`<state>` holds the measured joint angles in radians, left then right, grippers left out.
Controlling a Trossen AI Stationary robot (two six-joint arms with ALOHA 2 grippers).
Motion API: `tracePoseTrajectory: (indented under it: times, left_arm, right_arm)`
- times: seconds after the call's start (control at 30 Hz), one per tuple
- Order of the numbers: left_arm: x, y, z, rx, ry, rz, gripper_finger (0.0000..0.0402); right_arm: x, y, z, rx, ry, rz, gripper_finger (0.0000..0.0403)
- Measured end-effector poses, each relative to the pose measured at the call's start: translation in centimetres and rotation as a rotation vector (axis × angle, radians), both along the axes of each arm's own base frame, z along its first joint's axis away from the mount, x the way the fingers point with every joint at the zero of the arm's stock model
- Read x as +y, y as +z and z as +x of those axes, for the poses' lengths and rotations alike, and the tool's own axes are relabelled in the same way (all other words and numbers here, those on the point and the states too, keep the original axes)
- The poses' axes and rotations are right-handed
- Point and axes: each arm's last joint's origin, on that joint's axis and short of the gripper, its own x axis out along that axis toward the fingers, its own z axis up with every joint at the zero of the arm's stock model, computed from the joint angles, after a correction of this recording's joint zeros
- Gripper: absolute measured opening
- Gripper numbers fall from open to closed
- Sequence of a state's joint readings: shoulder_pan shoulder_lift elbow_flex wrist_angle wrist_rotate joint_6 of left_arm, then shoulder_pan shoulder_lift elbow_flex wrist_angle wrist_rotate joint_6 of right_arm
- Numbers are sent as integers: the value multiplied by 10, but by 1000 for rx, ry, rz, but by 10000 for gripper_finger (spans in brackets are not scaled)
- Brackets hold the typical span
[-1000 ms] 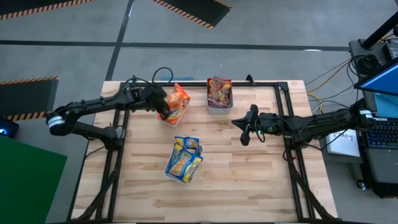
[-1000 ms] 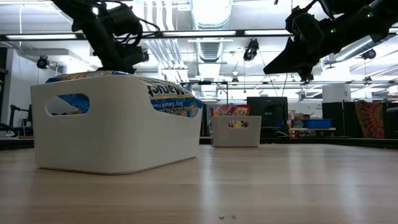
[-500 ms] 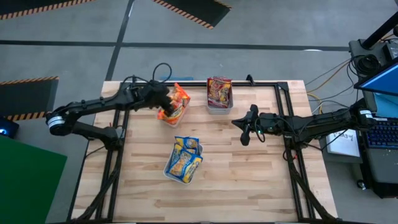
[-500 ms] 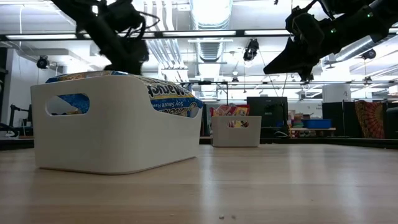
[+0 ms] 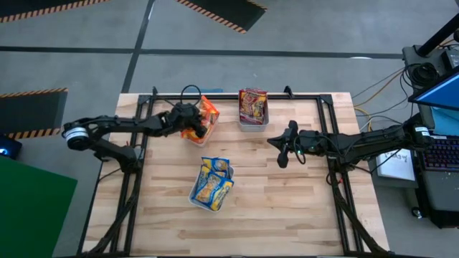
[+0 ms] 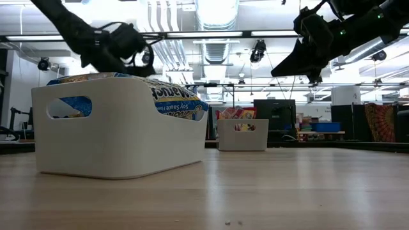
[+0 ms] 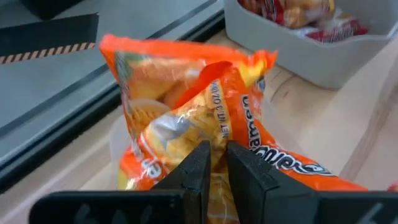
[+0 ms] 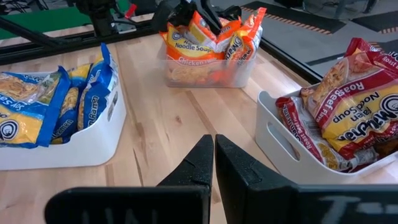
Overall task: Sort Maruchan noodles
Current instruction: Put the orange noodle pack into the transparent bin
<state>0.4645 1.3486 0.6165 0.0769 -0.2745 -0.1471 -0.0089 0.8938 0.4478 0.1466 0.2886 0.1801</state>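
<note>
From overhead, the wooden table carries three trays of noodles. The orange packets sit in a tray in the upper left part of the tabletop, the dark red packets in a tray at upper centre, and the blue-and-yellow packets in a tray a little below the middle. The left gripper is down at the orange pile, its tips in among the wrappers. The right gripper hangs over bare wood at centre right, well apart from all three trays.

At table height, the white tray with the blue-and-yellow packets fills the left of the frame; a smaller tray with red packets stands farther back near centre. The left arm shows dark at upper left, the right arm at upper right.

From the left wrist, the two dark fingers stand narrow, pinching a fold of an orange packet; the red-packet tray sits at upper right.

From the right wrist, the fingers are pressed together holding nothing, with blue-and-yellow packets at left, orange ones at top centre and red ones at right.
</note>
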Motion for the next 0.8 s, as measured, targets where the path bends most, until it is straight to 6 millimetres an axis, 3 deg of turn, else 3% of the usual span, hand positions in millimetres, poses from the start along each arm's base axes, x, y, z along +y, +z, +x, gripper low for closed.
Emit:
tracePoseTrajectory:
  times: [0.13, 0.23, 0.5, 0.67, 0.8]
  left_arm:
    - [0, -13, 0, 21, 3, -12, 38]
    - [-1, -7, 1, 10, -14, -28, 38]
    - [-5, 47, 2, -57, -76, 20, 38]
    - [-12, 47, 8, -110, -139, 0, 38]
    - [-18, 33, 21, -144, -199, -40, 38]
  right_arm:
    - [0, -2, -1, 6, 0, 2, 9]
    - [0, -3, -1, 7, -1, 2, 9]
    - [0, -4, -1, 8, -4, 9, 9]
    - [0, -4, -1, 10, -4, 8, 9]
    - [0, -5, -2, 11, -4, 8, 9]
